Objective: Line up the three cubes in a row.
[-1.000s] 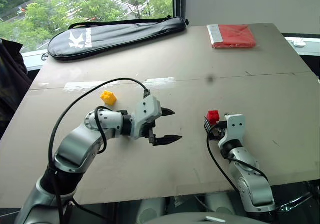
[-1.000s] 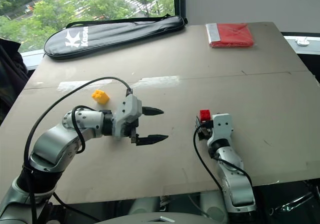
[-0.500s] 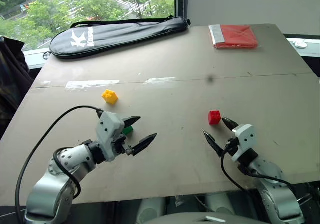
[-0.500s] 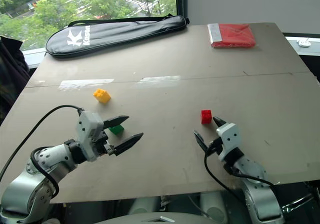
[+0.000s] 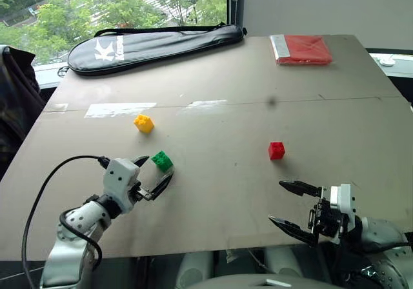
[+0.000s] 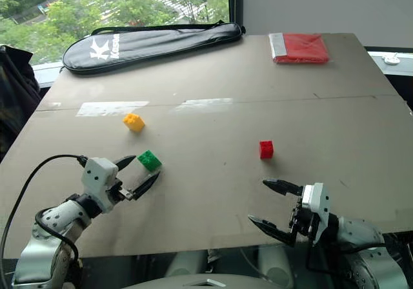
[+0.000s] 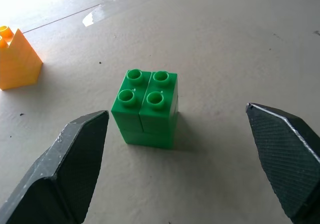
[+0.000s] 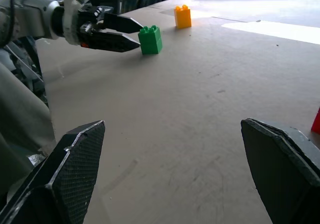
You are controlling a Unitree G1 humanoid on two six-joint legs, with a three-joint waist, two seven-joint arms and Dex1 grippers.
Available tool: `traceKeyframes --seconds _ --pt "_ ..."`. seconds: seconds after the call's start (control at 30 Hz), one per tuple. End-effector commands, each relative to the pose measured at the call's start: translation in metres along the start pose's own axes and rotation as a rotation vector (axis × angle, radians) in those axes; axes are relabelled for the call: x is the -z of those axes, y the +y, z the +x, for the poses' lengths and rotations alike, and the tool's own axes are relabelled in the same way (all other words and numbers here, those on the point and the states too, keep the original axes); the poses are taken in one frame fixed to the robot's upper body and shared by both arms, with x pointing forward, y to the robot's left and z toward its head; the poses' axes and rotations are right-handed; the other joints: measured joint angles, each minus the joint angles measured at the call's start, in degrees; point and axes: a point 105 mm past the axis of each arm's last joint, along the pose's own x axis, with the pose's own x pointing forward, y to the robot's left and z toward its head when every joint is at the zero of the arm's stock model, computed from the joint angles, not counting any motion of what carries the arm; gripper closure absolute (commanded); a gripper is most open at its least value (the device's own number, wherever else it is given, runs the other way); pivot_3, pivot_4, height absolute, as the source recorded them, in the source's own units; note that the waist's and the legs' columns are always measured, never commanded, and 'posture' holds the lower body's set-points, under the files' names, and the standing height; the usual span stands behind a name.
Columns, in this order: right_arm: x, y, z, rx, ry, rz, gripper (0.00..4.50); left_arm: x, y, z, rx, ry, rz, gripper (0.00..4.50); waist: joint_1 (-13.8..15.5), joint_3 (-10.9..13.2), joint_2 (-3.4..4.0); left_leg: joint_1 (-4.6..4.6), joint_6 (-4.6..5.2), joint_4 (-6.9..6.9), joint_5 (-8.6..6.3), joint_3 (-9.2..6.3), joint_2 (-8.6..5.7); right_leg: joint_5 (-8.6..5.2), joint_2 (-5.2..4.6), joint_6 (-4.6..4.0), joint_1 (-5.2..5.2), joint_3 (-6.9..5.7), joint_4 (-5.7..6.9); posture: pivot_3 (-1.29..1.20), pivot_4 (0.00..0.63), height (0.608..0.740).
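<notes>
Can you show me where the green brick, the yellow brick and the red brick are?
green brick (image 7: 146, 107), left wrist view, on its studded top.
yellow brick (image 5: 144, 123), left eye view, on its middle.
red brick (image 6: 266, 149), right eye view, on its middle.

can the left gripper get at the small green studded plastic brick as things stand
Probably yes. The left gripper is open and points at the small green studded plastic brick, which stands upright on the bare table just beyond its fingertips, with nothing between.

Silver arms, black-fingered pincers (image 5: 153, 175)
</notes>
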Motion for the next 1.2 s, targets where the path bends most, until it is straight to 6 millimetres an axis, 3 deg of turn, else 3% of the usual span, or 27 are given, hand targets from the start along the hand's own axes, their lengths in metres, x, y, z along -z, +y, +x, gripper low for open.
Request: traceKeyframes --seconds 0.03,0.33,0.43,0.6,0.73,0.93,1.03,1.2 --pt "-0.012 0.007 0.005 -0.056 -0.044 -0.040 0.05 0.013 0.003 0.010 0.112 0.028 0.067 0.00 0.2 0.0 -0.01 -0.04 0.00 0.00 0.00 -0.02 0.00 0.00 0.00 0.00 -0.01 -0.03 0.00 0.00 0.150 0.701" --pt "-0.023 0.001 0.011 -0.048 -0.073 -0.079 0.05 0.034 0.009 0.039 0.310 0.061 0.079 0.00 1.3 -0.3 0.31 0.11 -0.01 0.03 0.01 -0.03 -0.05 0.06 -0.09 -0.06 0.12 -0.06 0.00 0.00 0.150 0.701" --pt "-0.025 0.001 0.011 -0.047 -0.072 -0.088 0.00 0.036 0.005 0.041 0.366 0.067 0.080 0.82 1.2 -0.6 0.61 0.14 0.00 0.04 0.01 -0.02 -0.06 0.06 -0.08 -0.06 0.15 -0.05 0.02 0.00 0.150 0.701" --pt "-0.027 0.002 0.012 -0.043 -0.070 -0.099 0.00 0.039 0.003 0.040 0.425 0.078 0.084 3.18 1.1 -0.7 0.82 0.17 0.00 0.04 0.01 -0.04 -0.06 0.06 -0.06 -0.06 0.15 -0.06 0.06 0.00 0.150 0.701" --pt "-0.028 0.002 0.012 -0.037 -0.070 -0.102 0.00 0.039 0.002 0.039 0.449 0.079 0.075 3.16 1.0 -0.8 0.89 0.19 0.00 0.04 0.01 -0.04 -0.04 0.06 -0.04 -0.06 0.15 -0.05 0.08 0.00 0.150 0.701" --pt "-0.029 -0.004 0.005 -0.006 -0.062 -0.107 0.00 0.014 -0.020 0.055 0.575 0.034 0.127 3.16 1.3 -0.8 0.86 0.12 0.00 0.04 0.01 -0.04 -0.06 0.06 -0.06 -0.05 0.13 -0.05 0.05 0.00 0.150 0.701" --pt "-0.026 -0.011 -0.003 0.036 -0.054 -0.096 0.00 0.000 -0.039 0.074 0.661 0.027 0.172 3.16 1.5 -0.7 0.79 0.06 0.00 0.05 0.01 -0.04 -0.10 0.06 -0.09 -0.04 0.14 -0.05 -0.01 0.00 0.150 0.701" --pt "-0.016 -0.019 -0.017 0.094 -0.027 -0.097 0.00 -0.043 -0.088 0.130 0.879 -0.021 0.247 3.16 2.3 -0.5 0.47 -0.09 0.01 0.20 0.02 -0.04 -0.26 0.16 -0.04 0.14 0.14 -0.09 -0.03 0.00 0.150 0.701"
